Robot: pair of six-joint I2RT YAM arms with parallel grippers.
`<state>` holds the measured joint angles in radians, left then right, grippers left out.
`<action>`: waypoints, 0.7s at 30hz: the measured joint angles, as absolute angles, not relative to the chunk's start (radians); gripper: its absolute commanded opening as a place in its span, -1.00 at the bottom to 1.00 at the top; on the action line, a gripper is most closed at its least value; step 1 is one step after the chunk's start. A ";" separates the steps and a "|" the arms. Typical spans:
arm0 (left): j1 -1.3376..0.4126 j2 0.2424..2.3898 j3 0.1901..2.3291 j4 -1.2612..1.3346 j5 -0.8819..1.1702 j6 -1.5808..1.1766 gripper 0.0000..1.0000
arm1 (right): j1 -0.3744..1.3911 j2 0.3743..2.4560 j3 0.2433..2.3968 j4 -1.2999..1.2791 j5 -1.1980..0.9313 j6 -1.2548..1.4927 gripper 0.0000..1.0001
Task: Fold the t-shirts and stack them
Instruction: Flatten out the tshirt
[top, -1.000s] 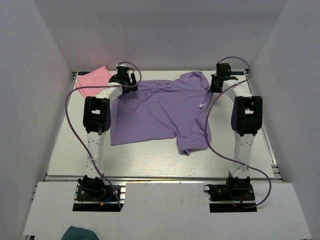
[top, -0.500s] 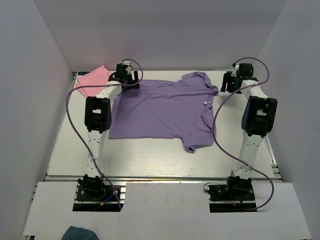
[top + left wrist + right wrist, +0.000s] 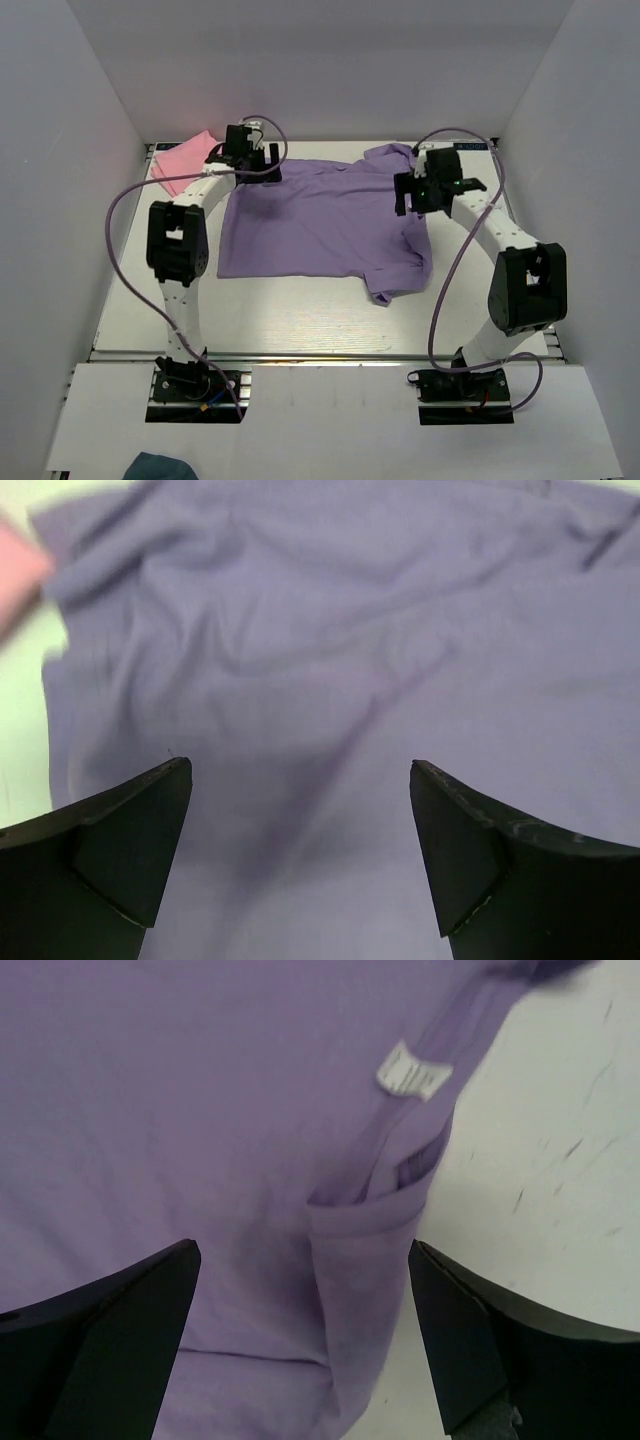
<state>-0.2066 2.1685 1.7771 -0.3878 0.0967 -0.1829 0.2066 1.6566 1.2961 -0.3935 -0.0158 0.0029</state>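
Hovering over lavender t-shirt [image 3: 320,220], spread mid-table | left gripper [image 3: 300,770] at 11 o'clock, right gripper [image 3: 303,1248] at 2 o'clock, both gaping, empty | pink t-shirt [image 3: 185,160] at 10 o'clock | cloth likely soft, limp, light: pinch hem corners

spread shirt [image 3: 320,225]: flat on table [image 3: 280,320], centre to far
folded shirt [image 3: 185,160]: far-left corner, left of spread shirt
left gripper [image 3: 255,168]: above spread shirt's far-left part
right gripper [image 3: 412,197]: above its right edge

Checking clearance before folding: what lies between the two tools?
Only the spread purple shirt lies between the left tool and right tool, shown in the top view.
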 measured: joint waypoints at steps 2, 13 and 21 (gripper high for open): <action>-0.215 2.080 1.686 -0.398 0.088 -0.197 0.99 | 0.236 1.653 1.240 -0.395 0.037 0.017 0.81; -0.279 1.859 1.177 -0.369 0.068 -0.286 0.99 | 0.297 1.720 1.115 -0.446 0.271 0.070 0.81; -0.268 1.808 1.096 -0.339 0.033 -0.343 0.99 | 0.274 1.757 1.115 -0.440 0.381 0.173 0.81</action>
<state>-0.2676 1.8080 1.0958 -0.3386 0.0334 -0.3428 0.2741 1.7569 1.1152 -0.4400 0.3809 0.1726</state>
